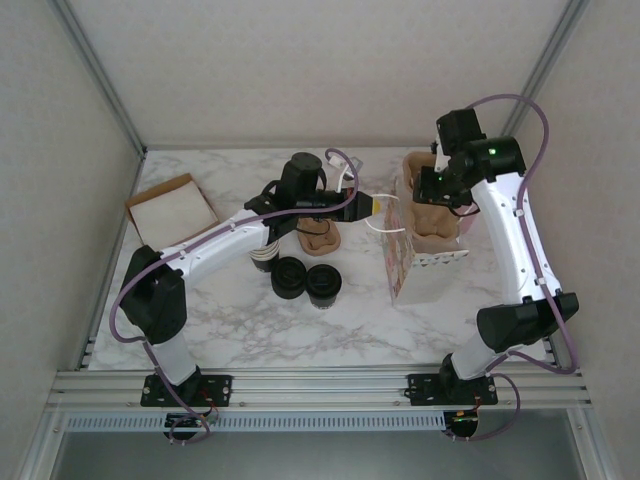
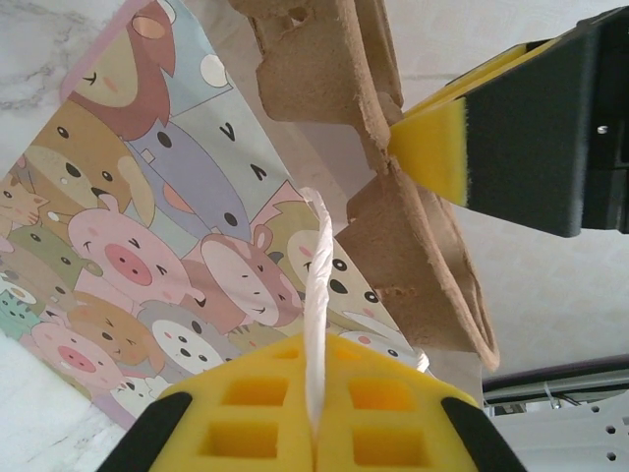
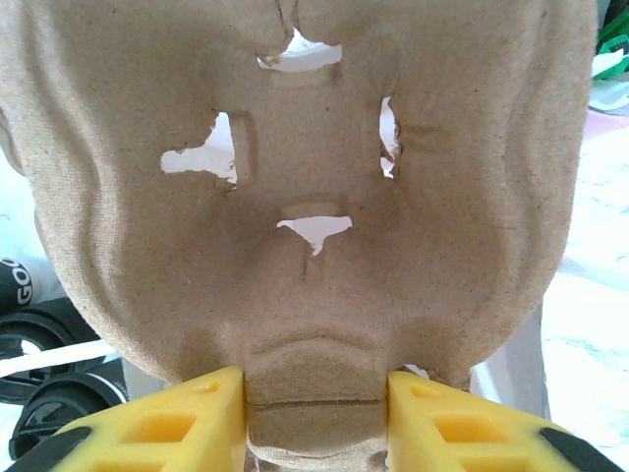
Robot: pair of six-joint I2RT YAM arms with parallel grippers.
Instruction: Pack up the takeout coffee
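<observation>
While the left gripper (image 1: pixel 372 205) is clenched on the white cord handle (image 2: pixel 316 295) of a paper gift bag (image 1: pixel 402 262), the right gripper (image 1: pixel 440 188) grasps a brown pulp cup carrier (image 1: pixel 438 226) and holds it at the bag's mouth, toward the right side of the marble table (image 1: pixel 250 330).

Seen from the left wrist, the yellow fingers (image 2: pixel 246 413) meet with the cord pinched between them. The bag's side is printed with cartoon pigs, bears and cats, and no words can be read on it.

From the right wrist, the yellow fingers (image 3: pixel 157 423) press either side of a tab at the carrier's lower edge. The carrier is held roughly flat, with slots cut through its face.

The coffee cup (image 1: pixel 324 285), black with a black lid, appears to stand near the middle of the table, well apart from the bag and clear of both grippers. Just beside it on the left sits a black round thing (image 1: pixel 290 277) of much the same look, and which of the two is the lidded cup is hard to tell.

White letters "GO" show on a black item (image 3: pixel 15 285) at the left edge of the right wrist view, with the rest cut off.

A second carrier (image 1: pixel 318 238) lies just behind the cup, partly under the left arm. A flat brown box (image 1: pixel 172 208) with a white inside sits near the far left corner.
</observation>
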